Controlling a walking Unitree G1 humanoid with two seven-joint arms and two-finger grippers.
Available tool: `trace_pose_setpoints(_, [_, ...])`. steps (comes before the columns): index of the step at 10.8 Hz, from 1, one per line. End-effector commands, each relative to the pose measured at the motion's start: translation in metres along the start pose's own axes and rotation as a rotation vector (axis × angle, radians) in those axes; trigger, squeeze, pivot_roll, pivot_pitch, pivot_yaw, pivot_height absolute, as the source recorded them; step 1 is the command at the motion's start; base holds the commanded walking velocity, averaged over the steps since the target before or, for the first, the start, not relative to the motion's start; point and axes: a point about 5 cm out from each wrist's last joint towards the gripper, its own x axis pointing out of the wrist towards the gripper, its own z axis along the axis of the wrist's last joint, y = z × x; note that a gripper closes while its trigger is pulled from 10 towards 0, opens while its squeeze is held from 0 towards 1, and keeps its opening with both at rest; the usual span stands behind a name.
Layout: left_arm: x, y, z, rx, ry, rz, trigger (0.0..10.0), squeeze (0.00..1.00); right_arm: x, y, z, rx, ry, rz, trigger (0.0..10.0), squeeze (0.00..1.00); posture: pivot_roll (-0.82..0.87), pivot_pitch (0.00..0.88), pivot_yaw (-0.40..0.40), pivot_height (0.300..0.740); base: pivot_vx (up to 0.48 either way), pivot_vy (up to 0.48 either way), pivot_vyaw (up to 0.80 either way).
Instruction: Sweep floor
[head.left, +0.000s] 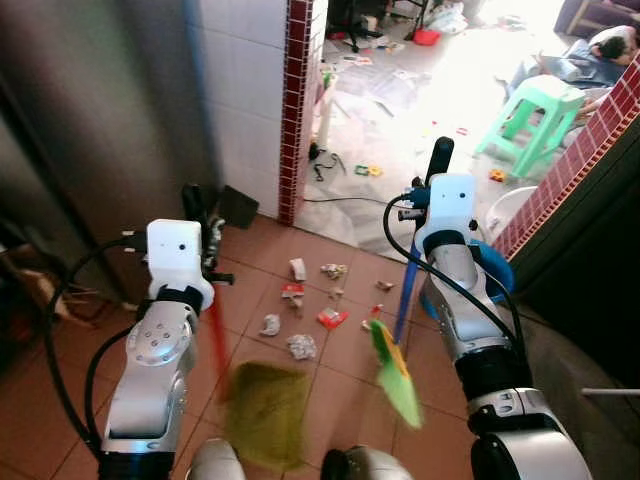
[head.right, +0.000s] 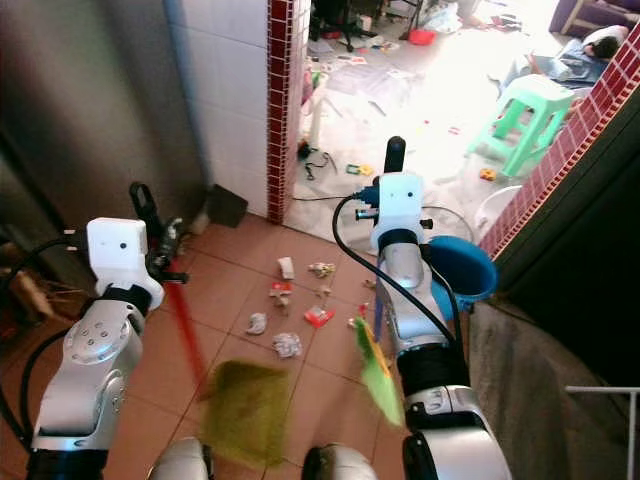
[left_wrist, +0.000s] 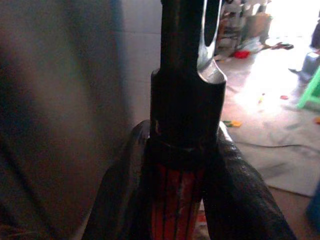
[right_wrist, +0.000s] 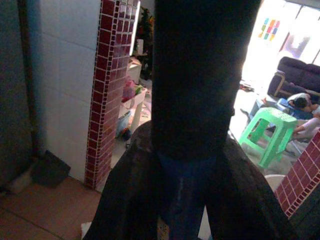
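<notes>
Litter (head.left: 300, 346) (crumpled paper, red wrappers) lies scattered on the tiled floor (head.left: 350, 290) just ahead of your broom head (head.left: 398, 375). Right gripper (head.left: 438, 160) jaws pinch the blue broom handle (head.left: 405, 300); left gripper (head.left: 195, 205) jaws pinch the red handle (head.left: 216, 335) of the olive dustpan (head.left: 265, 412). Risks: a hard stroke could flick scraps past the pan or toward the blue bucket (head.left: 492, 265); handles might cross. No legible writing.

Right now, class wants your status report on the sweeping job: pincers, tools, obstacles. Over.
Left pincer shut on red-handled dustpan. Right pincer shut on blue-handled broom. Litter on tiles ahead, unswept. Blue bucket beside right arm.
</notes>
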Motion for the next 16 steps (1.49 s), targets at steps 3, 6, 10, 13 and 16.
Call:
trace_pose_setpoints(3, [-0.003,0.009,0.009,-0.015,-0.075,0.013,10.0,0.00,-0.008,-0.017,-0.007,0.036,0.027,-0.038,10.0,0.00,0.05,0.073,-0.092,0.740,0.000,0.000,0.00])
trace_pose_setpoints(6, [-0.002,0.008,0.008,-0.029,-0.072,0.014,10.0,0.00,-0.014,-0.015,-0.008,0.043,0.028,-0.023,10.0,0.00,0.04,0.075,-0.096,0.740,0.000,0.000,0.00])
trace_pose_setpoints(10, [-0.002,0.014,0.002,0.002,-0.055,0.041,10.0,0.00,-0.006,-0.007,0.033,0.022,-0.132,0.042,10.0,0.00,0.04,0.093,-0.098,0.740,0.000,0.000,0.00])
trace_pose_setpoints(13, [-0.001,0.009,0.004,-0.017,-0.072,0.005,10.0,0.00,0.002,-0.011,0.053,-0.078,-0.238,0.071,10.0,0.00,0.04,0.094,-0.098,0.740,0.000,0.000,0.00])
trace_pose_setpoints(16, [-0.004,0.007,0.007,-0.030,-0.090,-0.019,10.0,0.00,0.001,-0.013,0.047,-0.079,-0.222,0.062,10.0,0.00,0.05,0.098,-0.095,0.740,0.306,0.000,-0.14])
